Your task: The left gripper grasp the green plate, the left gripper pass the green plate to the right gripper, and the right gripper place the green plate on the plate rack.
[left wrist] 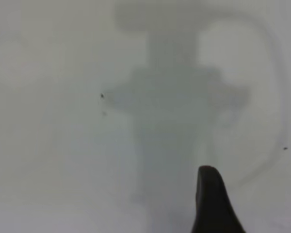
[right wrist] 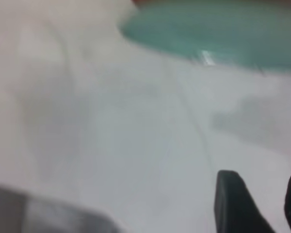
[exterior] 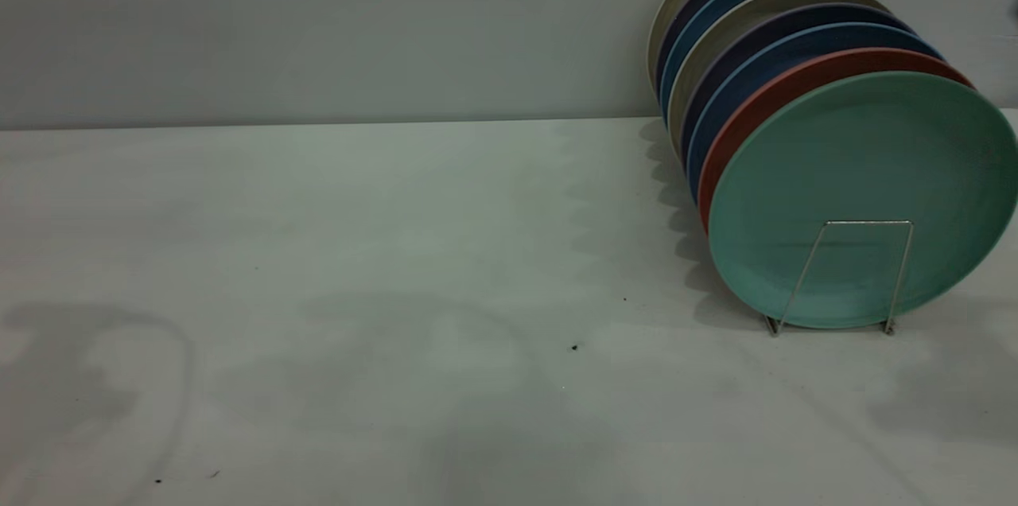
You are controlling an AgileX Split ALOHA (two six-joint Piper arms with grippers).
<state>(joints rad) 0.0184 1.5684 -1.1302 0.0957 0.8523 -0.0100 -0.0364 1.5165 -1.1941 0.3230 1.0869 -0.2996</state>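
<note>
A pale desk carries a row of plates standing on edge in a silver wire plate rack at its right side. The green plate stands at the front of that row, leaning back against a salmon-pink plate, with blue, dark and beige plates filed behind. The front loop of the rack crosses the green plate's lower face. Neither arm appears in the exterior view. The right gripper hovers above the bare desk with a gap between its two black tips, holding nothing, the green plate well apart from it. Only one tip of the left gripper shows, but that gripper is mostly open.
</note>
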